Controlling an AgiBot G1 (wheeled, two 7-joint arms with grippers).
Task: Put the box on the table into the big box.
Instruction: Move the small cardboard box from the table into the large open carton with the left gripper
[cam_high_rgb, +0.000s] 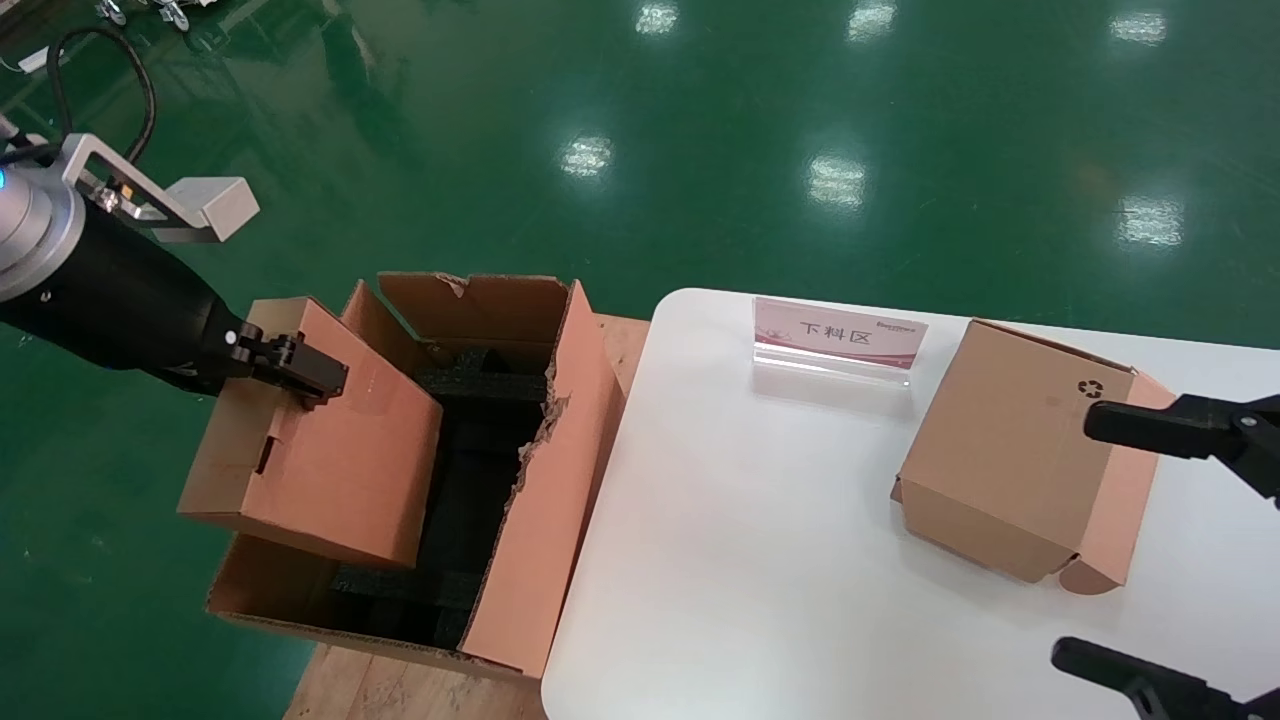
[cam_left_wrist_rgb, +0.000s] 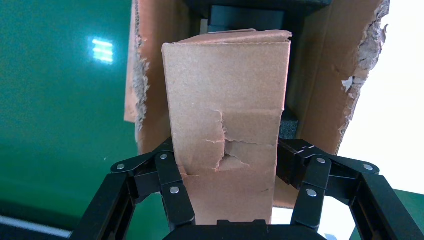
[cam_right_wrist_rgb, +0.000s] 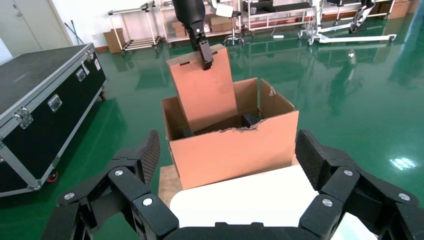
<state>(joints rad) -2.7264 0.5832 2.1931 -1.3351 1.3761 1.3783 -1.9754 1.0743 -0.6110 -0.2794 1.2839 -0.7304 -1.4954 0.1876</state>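
My left gripper (cam_high_rgb: 300, 375) is shut on the slim brown box (cam_high_rgb: 320, 440) and holds it tilted over the left side of the big box (cam_high_rgb: 540, 480). The slim box's lower end is down inside the torn rim, above black foam (cam_high_rgb: 480, 470). In the left wrist view the fingers (cam_left_wrist_rgb: 170, 170) clamp both sides of the box (cam_left_wrist_rgb: 227, 85), with the big box's wall (cam_left_wrist_rgb: 325, 75) beyond. The right wrist view shows the box (cam_right_wrist_rgb: 202, 90) leaning into the big box (cam_right_wrist_rgb: 235, 150). My right gripper (cam_high_rgb: 1075, 536) is open and empty over the white table (cam_high_rgb: 760, 520).
A squarer carton with a recycling symbol (cam_high_rgb: 1010, 450) lies on the table beside my right fingers. A pink-and-white sign (cam_high_rgb: 838, 338) stands at the table's back. The big box rests on a wooden pallet (cam_high_rgb: 380, 690). A black flight case (cam_right_wrist_rgb: 40, 100) stands on the green floor.
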